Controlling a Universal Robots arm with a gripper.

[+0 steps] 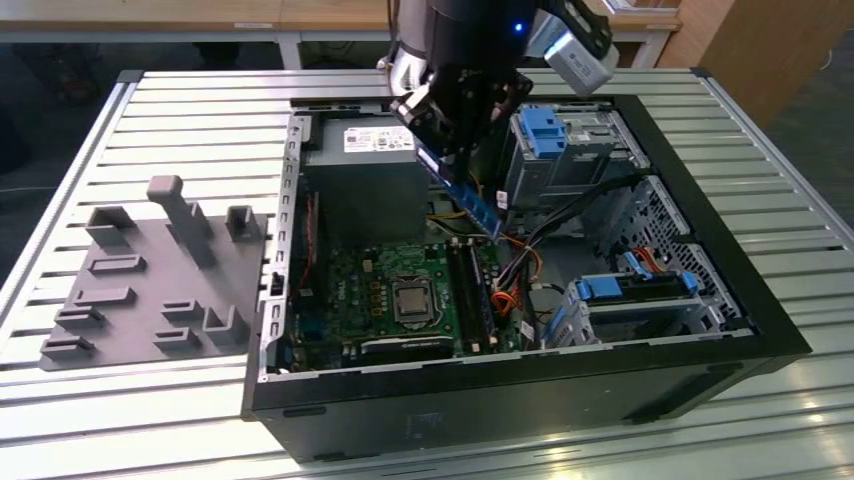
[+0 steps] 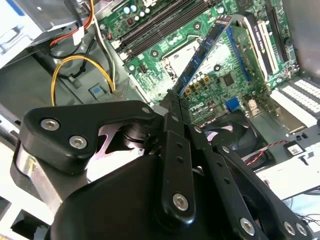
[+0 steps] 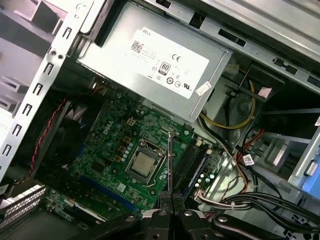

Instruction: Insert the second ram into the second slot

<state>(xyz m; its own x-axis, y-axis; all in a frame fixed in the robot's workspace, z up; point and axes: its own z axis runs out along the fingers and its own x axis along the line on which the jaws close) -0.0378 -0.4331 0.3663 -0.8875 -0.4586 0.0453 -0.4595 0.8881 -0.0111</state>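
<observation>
Ribbed metal tabletop bears an open computer case, and past its near wall lies the green motherboard, over which the gripper pinches the second ram, held slantwise above the memory slots, a grey power supply behind.

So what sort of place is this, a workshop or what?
Probably a robotics lab: an open computer case lies on a slatted metal table, a grey fixture plate sits beside it, and the robot's hand holds a ram stick over the motherboard.
</observation>
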